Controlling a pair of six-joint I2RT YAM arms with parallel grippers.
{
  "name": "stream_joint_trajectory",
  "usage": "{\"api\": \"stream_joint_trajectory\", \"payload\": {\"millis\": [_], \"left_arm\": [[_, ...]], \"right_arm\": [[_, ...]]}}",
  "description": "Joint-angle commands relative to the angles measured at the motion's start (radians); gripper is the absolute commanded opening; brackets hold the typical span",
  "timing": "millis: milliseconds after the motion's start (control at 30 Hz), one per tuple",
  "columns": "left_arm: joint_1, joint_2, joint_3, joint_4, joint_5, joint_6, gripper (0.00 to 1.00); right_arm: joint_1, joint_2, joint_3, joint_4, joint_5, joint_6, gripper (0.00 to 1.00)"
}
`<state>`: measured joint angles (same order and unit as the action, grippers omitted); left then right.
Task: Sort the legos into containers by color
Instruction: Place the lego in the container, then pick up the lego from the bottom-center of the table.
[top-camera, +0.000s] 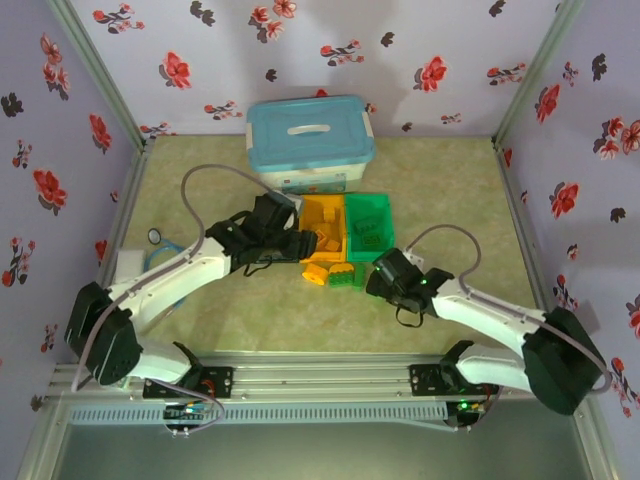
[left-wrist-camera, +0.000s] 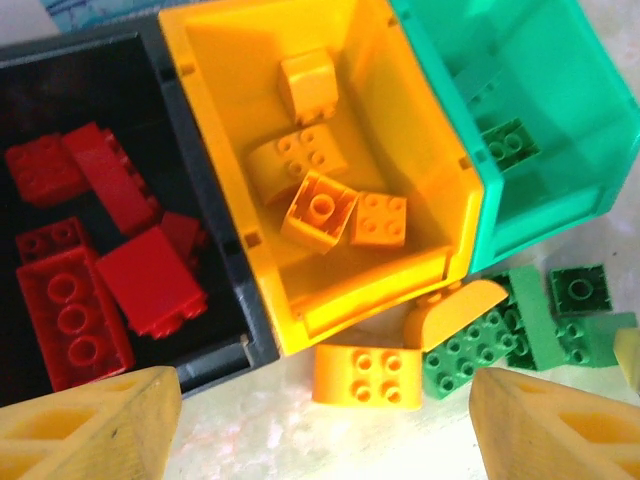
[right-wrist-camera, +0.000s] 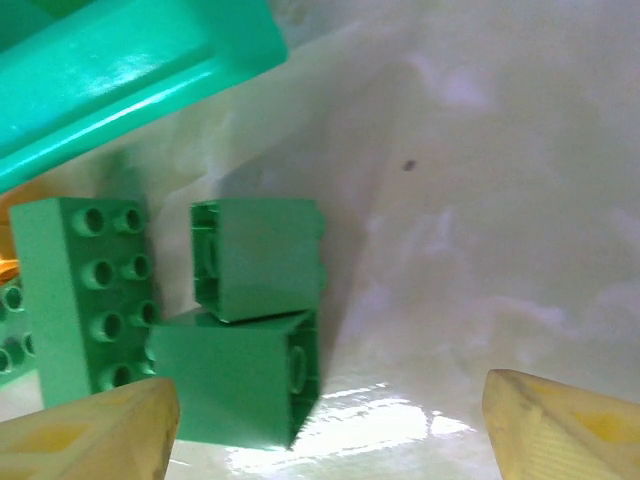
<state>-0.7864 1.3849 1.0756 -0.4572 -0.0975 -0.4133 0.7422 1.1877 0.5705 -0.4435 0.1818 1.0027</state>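
Note:
Three bins stand side by side: the black bin (left-wrist-camera: 212, 240) with several red legos (left-wrist-camera: 148, 278), the orange-yellow bin (left-wrist-camera: 372, 292) with several orange legos (left-wrist-camera: 320, 208), and the green bin (left-wrist-camera: 560, 195) with a dark green brick (left-wrist-camera: 508, 143). On the table in front lie a loose orange brick (left-wrist-camera: 365, 376), a curved orange one (left-wrist-camera: 455, 310) and green bricks (left-wrist-camera: 468, 352). My left gripper (left-wrist-camera: 325, 405) hovers open above the loose orange brick. My right gripper (right-wrist-camera: 330, 405) is open beside two green blocks (right-wrist-camera: 240, 375) and a long green brick (right-wrist-camera: 85, 290), just below the green bin's wall (right-wrist-camera: 130, 70).
A white box with a light-blue lid (top-camera: 310, 140) stands behind the bins. Flowered walls enclose the table on three sides. A blue-and-white object (top-camera: 160, 250) lies at the left by the left arm. Bare tabletop (right-wrist-camera: 480, 220) spreads right of the green blocks.

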Motion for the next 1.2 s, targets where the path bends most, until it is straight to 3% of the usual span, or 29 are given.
{"api": "stream_joint_trajectory", "payload": {"millis": [0,200,467,700,933,1167], "left_arm": [[0.0,-0.042,-0.063,0.022,-0.029,-0.031,0.76],[0.008,-0.088,-0.148,0.042,-0.037,-0.045,0.75],[0.022,-0.109,-0.22,0.073,-0.036,-0.053,0.73],[0.027,-0.127,-0.278,0.1,-0.035,-0.063,0.7],[0.026,-0.145,-0.363,0.145,-0.004,-0.1,0.7],[-0.005,-0.267,-0.527,0.285,0.045,-0.171,0.72]], "right_arm": [[0.022,0.057,0.045,0.038,-0.005,-0.007,0.78],[0.031,0.151,0.078,0.035,0.015,0.016,0.72],[0.035,0.191,0.078,0.006,0.027,0.037,0.51],[0.056,0.113,0.11,-0.076,0.061,0.036,0.28],[0.052,0.011,0.244,-0.214,0.145,-0.037,0.25],[-0.053,0.11,0.44,-0.252,0.122,-0.175,0.26]]}}
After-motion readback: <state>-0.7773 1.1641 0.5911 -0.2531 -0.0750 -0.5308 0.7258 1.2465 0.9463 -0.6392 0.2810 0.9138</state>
